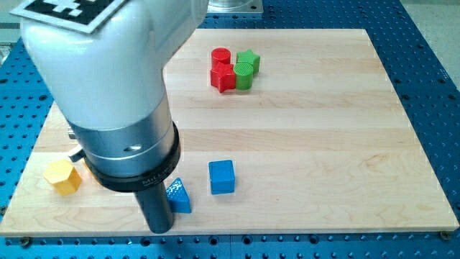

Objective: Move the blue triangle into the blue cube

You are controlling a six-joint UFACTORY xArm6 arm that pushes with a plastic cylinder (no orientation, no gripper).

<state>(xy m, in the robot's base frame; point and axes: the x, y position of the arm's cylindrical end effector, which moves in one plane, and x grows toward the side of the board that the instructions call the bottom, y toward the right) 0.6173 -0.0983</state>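
Down at the view's bottom, left of centre, my tip [161, 229] is planted on the wooden board [323, 144], tight against the left side of the blue triangle [178, 196] — touching or a hair off, the rod hides the seam. No fingers here to open or close, mind you: just a bare rod, so nothing is clenched or grasped; everything is done by nudging.

And the target's close! The blue cube [221, 176] sits just to the triangle's right and a touch toward the view's top, a narrow strip of board between them.

How will that triangle behave? It looks like a small, stiff, light plastic wedge on smooth wood, so I'd judge it slides readily and won't deform. The catch: a wedge likes to spin if pushed off-centre. Best contact, by my reckoning, is the middle of its left face, driving rightward and slightly upward in the view, straight at the cube.

Elsewhere, a yellow block [62, 177], looks hexagonal, rests near the left edge. Far off near the top, a red cylinder [221, 57], a red star-like block [223, 78] and two green blocks [246, 69] huddle together.
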